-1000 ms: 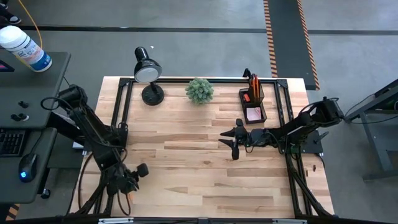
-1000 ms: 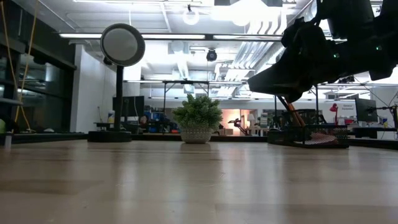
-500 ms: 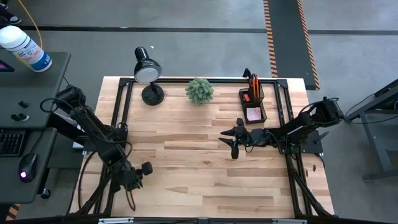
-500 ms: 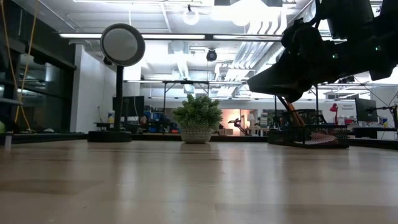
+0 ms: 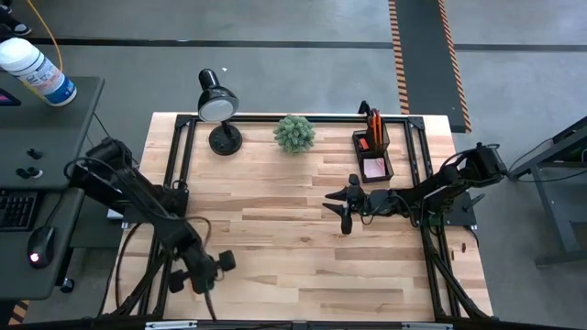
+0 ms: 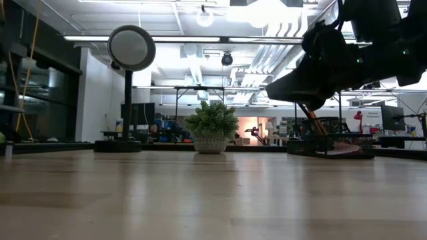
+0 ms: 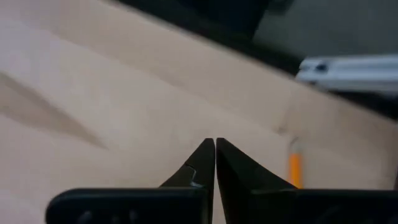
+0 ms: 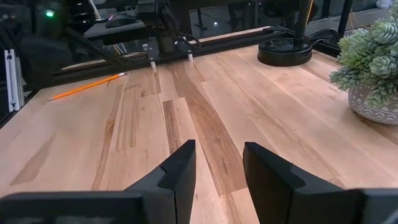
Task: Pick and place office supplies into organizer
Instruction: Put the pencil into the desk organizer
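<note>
Both arms are black and jointed, with dark cables looped along them. Each arm's fingers [image 8: 180, 171] are matte black, tapering wedges.

You have one black mesh rectangular organizer [image 5: 372, 152], holding perhaps three thin orange pencils, too tightly bunched to count surely, plus one pink sticky-note pad [image 5: 373, 168]. One loose orange pencil [image 8: 87, 86] lies on the table. One black desk lamp [image 5: 218, 108], one small green plant [image 5: 294, 134].
</note>
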